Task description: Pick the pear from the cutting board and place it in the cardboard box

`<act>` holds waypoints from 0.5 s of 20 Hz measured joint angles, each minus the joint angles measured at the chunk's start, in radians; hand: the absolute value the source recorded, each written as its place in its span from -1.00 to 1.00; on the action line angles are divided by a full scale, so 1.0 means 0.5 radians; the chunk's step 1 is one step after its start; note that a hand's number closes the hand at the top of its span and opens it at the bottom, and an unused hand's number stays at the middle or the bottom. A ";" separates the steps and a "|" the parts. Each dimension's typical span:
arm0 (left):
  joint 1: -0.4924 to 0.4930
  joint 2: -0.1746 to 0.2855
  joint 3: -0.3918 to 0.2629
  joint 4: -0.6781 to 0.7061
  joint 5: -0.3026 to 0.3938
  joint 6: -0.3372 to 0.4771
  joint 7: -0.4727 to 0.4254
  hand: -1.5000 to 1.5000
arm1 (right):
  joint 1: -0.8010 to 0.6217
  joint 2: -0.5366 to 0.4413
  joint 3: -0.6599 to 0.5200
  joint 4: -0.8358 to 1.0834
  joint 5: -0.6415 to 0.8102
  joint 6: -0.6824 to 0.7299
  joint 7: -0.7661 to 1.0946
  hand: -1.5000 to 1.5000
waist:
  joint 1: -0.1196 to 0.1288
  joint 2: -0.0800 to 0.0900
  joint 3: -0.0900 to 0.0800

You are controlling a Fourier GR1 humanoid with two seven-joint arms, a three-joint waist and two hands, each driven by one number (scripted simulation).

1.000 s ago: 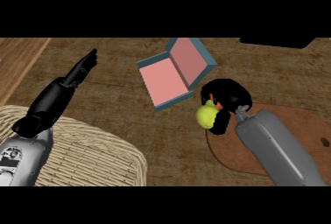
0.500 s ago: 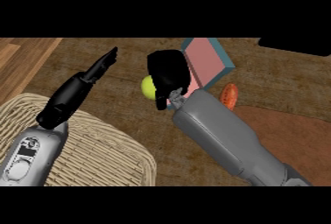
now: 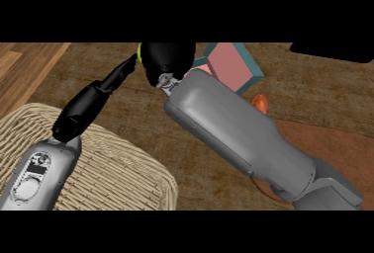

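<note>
- Below and left of the left hand [image 3: 86, 106] you have a woven wicker basket [image 3: 110, 170], pale straw in colour, with a rounded corner pointing toward the lower middle of the view.
- Right of the right hand [image 3: 166, 58] and a little lower, you'll see a small orange thing [image 3: 259, 103]. Its lower part is hidden, so you can't tell what it is.
- Well to the right of that hand, a black object [image 3: 332, 52] shows only its lower corner.
- Under both hands lies the dark wood-grain counter [image 3: 211, 192].
- Left of the left hand runs a lighter wooden strip [image 3: 25, 69].
</note>
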 measured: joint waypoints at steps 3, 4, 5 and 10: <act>0.003 0.002 0.000 0.002 0.004 0.006 0.003 0.00 | -0.129 -0.003 -0.035 0.111 0.040 -0.121 0.136 1.00 | -0.020 -0.002 -0.003; 0.013 0.008 0.007 0.000 0.003 0.012 0.000 0.00 | -0.166 -0.004 -0.052 0.154 0.050 -0.149 0.162 1.00 | -0.032 -0.004 -0.004; 0.025 0.013 0.016 -0.004 0.010 0.011 -0.006 0.00 | -0.195 -0.006 -0.061 0.193 0.063 -0.184 0.182 1.00 | -0.044 -0.005 -0.003; 0.058 0.032 0.044 -0.018 -0.002 0.033 -0.008 0.00 | -0.317 -0.011 -0.132 0.396 0.098 -0.315 0.243 1.00 | -0.103 -0.003 -0.001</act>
